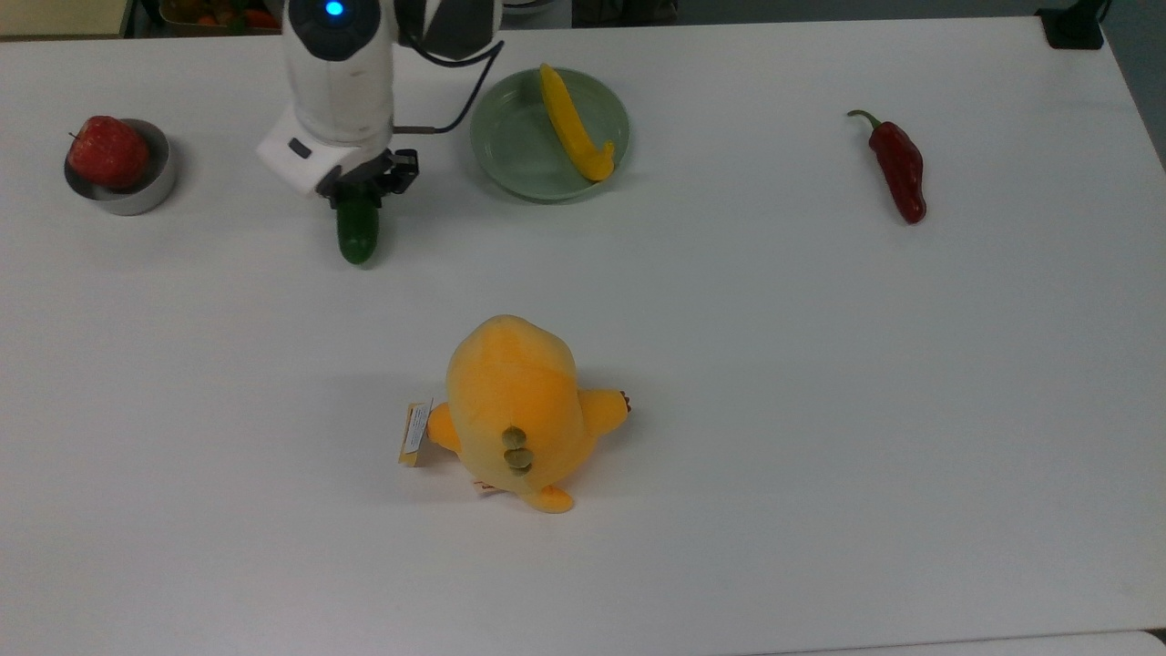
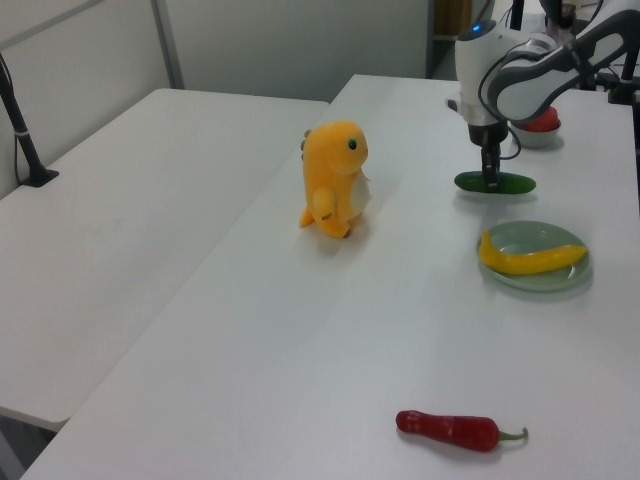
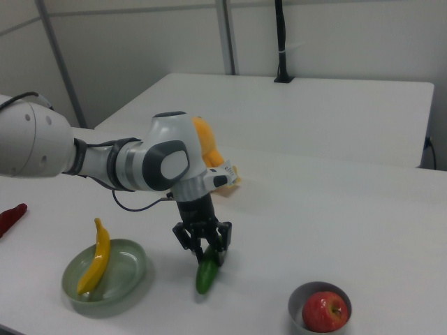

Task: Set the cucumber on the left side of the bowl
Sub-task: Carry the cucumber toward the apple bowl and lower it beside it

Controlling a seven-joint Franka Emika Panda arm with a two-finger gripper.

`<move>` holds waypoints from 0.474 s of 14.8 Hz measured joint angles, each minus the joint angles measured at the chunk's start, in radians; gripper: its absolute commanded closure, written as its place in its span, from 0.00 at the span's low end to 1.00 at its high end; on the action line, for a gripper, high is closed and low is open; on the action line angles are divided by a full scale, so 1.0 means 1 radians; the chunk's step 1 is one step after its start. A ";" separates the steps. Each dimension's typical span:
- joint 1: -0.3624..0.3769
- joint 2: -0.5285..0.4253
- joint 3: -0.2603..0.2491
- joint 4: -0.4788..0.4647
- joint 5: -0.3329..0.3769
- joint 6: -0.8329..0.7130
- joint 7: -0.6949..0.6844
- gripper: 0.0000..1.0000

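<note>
My gripper (image 1: 362, 189) is shut on the dark green cucumber (image 1: 358, 235), holding it near its middle, low over the table. The cucumber sticks out toward the top view's bottom. In the right view the cucumber (image 3: 207, 275) hangs tilted under the gripper (image 3: 204, 250). The left view has the gripper (image 2: 491, 177) holding the cucumber (image 2: 495, 183) from above. The silver bowl (image 1: 162, 173) stands at the top view's far left with a red apple (image 1: 107, 150) in it, well apart from the cucumber. The bowl (image 3: 302, 297) sits at the right view's lower right.
A pale green dish (image 1: 519, 150) with a yellow banana-like piece (image 1: 572, 126) lies just to the top view's right of the arm. An orange plush toy (image 1: 517, 408) stands mid-table. A dark red chilli (image 1: 899, 166) lies at the top view's far right.
</note>
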 measured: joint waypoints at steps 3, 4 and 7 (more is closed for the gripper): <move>-0.014 0.000 -0.062 0.001 0.000 0.000 -0.057 0.94; -0.021 0.000 -0.085 0.002 0.000 0.000 -0.081 0.94; -0.041 -0.001 -0.135 0.004 0.000 0.000 -0.121 0.93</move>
